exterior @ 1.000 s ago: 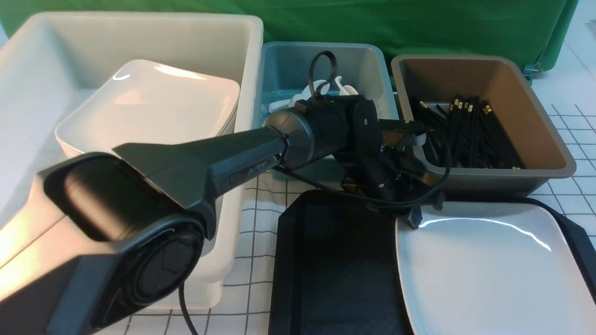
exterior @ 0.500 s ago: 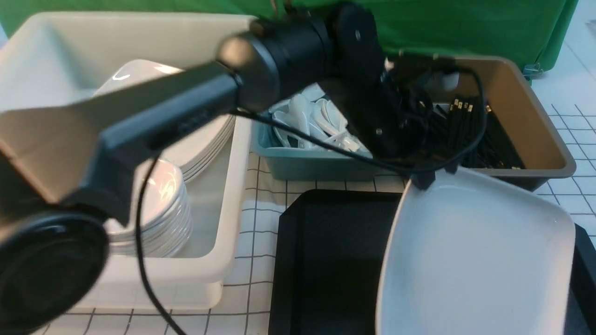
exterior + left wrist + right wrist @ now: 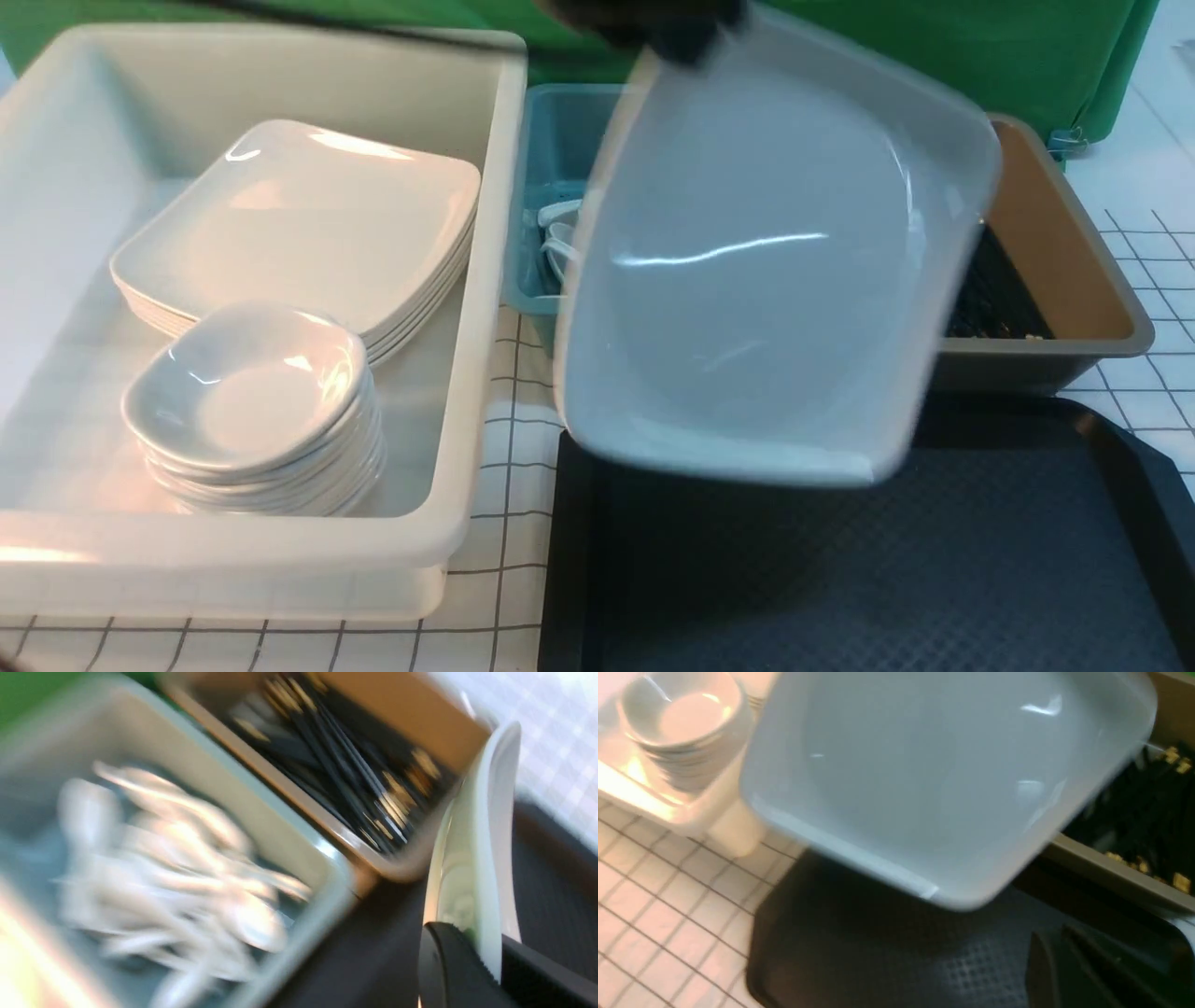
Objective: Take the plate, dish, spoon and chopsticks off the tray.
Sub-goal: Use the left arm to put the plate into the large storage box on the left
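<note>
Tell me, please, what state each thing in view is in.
plate, held in the air above the tray, tilted.
left gripper, shut on the plate's rim.
tray, flat, under the plate.
white tub, holds stacked plates and bowls.
teal tub, holds spoons.
brown tub, holds chopsticks.

The plate (image 3: 766, 271) hangs tilted above the tray (image 3: 840, 579), right of the tub (image 3: 498, 233) holding stacked dishes (image 3: 308, 224).

A white tub (image 3: 233, 553) fills the left of the frame, holding a stack of large white plates (image 3: 308, 215) with a stack of small white bowls (image 3: 252, 392) in front. A teal tub (image 3: 560, 131) and a brown tub (image 3: 1055, 271) sit at upper centre and right on the grid-patterned counter (image 3: 513, 579), before a green cloth (image 3: 934, 47).
</note>
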You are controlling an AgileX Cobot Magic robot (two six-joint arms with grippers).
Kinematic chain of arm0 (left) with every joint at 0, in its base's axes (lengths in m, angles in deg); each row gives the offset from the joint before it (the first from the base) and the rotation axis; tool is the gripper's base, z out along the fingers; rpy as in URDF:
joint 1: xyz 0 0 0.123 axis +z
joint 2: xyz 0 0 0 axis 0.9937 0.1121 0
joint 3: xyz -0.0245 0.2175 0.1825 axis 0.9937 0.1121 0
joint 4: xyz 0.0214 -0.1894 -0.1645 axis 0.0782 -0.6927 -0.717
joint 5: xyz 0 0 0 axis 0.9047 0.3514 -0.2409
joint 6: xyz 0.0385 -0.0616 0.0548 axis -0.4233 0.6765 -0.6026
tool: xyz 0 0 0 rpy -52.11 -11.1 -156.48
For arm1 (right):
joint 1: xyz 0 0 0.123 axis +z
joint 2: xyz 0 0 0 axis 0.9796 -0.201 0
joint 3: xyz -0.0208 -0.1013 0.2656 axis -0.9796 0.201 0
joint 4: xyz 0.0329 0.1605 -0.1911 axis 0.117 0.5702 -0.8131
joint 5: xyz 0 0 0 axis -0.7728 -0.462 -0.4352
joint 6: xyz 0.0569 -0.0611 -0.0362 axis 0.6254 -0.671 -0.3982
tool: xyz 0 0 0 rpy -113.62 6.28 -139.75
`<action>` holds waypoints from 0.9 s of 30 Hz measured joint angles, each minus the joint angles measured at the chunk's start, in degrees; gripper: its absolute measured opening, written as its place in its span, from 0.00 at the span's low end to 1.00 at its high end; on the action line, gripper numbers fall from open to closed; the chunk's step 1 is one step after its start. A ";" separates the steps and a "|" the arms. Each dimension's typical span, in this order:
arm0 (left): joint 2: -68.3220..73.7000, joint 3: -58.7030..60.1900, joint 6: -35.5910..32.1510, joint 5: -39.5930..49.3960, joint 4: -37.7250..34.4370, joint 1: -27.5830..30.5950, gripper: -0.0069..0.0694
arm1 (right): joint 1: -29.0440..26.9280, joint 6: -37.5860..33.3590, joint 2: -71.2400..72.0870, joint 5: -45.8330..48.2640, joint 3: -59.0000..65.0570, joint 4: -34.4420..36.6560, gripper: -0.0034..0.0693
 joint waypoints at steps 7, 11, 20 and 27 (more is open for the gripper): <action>-6.17 0.00 0.92 -0.96 -8.62 26.38 0.11 | 0.00 -6.77 -4.71 -7.19 -0.23 10.24 0.06; -6.22 2.86 1.12 -3.07 -12.66 38.03 0.11 | 0.00 -13.13 -11.61 -7.52 -3.29 17.64 0.06; -5.04 27.43 -0.93 -24.59 -24.72 46.60 0.11 | 0.00 -17.02 -26.03 -2.74 -19.09 22.73 0.06; -0.83 38.08 -10.13 -35.09 -35.54 43.93 0.12 | 0.00 -17.04 -29.33 -2.54 -23.42 23.29 0.06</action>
